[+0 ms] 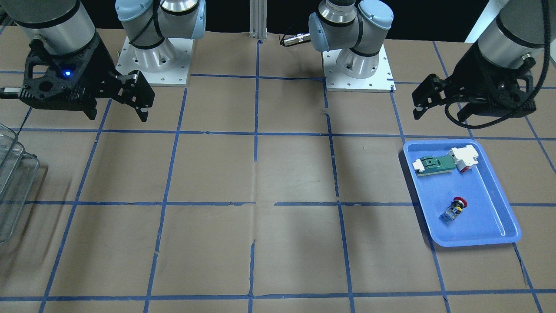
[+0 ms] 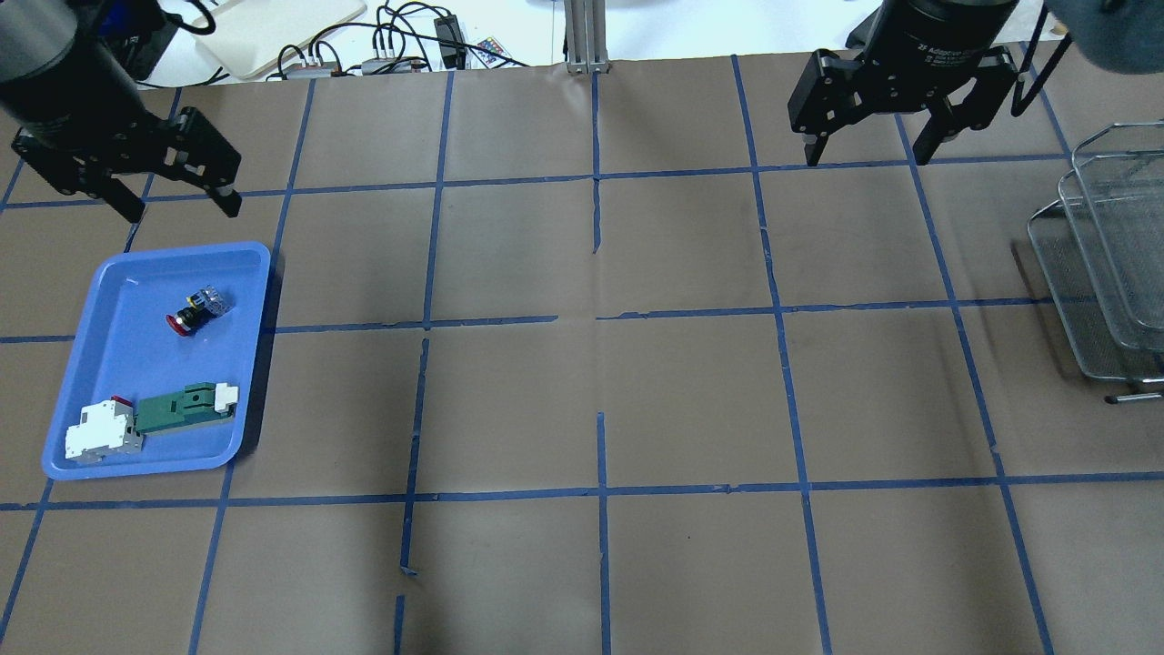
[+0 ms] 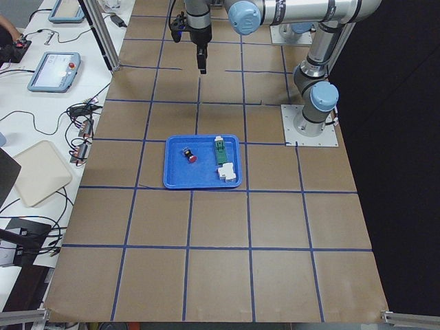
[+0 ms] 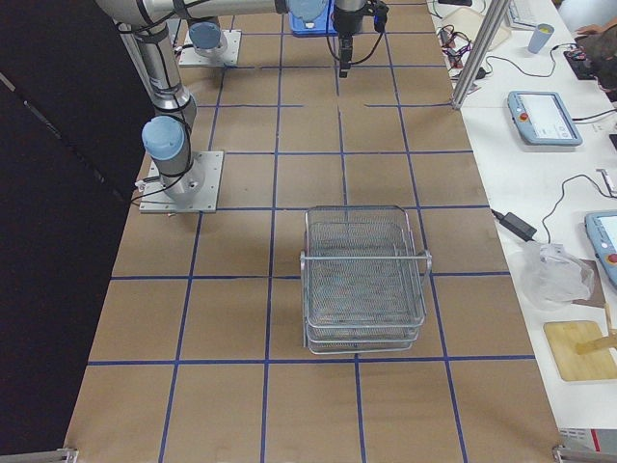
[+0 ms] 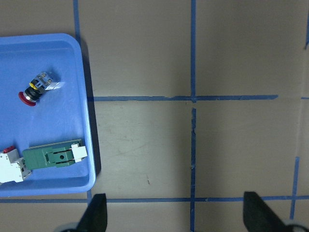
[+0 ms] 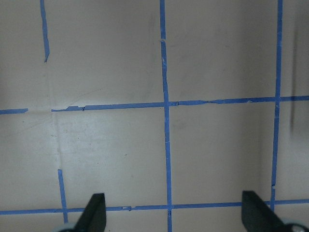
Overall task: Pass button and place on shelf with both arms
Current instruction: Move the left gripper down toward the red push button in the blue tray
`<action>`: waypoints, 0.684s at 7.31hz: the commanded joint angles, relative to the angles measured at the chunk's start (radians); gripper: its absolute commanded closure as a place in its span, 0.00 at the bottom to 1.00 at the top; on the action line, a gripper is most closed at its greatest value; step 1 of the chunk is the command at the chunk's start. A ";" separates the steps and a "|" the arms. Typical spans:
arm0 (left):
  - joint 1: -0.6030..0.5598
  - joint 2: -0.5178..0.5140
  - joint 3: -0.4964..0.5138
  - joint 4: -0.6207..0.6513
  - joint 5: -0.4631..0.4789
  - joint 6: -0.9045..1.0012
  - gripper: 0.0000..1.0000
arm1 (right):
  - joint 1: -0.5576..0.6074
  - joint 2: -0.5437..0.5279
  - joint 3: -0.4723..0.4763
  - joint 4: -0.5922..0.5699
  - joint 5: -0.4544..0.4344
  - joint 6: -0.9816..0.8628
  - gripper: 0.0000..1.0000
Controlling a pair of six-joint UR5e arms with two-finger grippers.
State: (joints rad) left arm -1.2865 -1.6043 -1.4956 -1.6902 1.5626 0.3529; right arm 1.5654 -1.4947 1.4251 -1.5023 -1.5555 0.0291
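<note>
The button [image 2: 195, 309], with a red cap and blue-grey body, lies on its side in the blue tray [image 2: 118, 300]. It also shows in the front view [image 1: 456, 209] and the left wrist view [image 5: 37, 87]. My left gripper [image 2: 182, 211] hangs open and empty above the table, just beyond the tray's far edge; the front view [image 1: 438, 115] shows it too. My right gripper [image 2: 864, 156] is open and empty, raised over the table near the far edge. The wire-mesh shelf [image 2: 1109, 264] stands at the table's right end, seen whole in the right view [image 4: 364, 280].
The tray also holds a green-and-white connector part [image 2: 182, 409] and a white block part [image 2: 102, 432] at its near end. Cables and devices [image 2: 400, 45] lie beyond the table's far edge. Blue tape lines grid the brown table.
</note>
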 commanded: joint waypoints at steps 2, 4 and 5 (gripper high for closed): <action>0.188 -0.093 -0.017 0.154 0.014 0.638 0.00 | -0.001 0.001 0.000 0.001 0.000 0.000 0.00; 0.281 -0.185 -0.070 0.342 0.010 0.908 0.00 | -0.001 0.001 0.000 0.001 0.000 0.000 0.00; 0.285 -0.221 -0.104 0.439 0.011 1.022 0.00 | 0.001 0.001 0.000 0.001 0.000 0.000 0.00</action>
State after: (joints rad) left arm -1.0238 -1.7768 -1.5617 -1.3703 1.5734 1.2200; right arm 1.5649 -1.4940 1.4251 -1.5018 -1.5555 0.0292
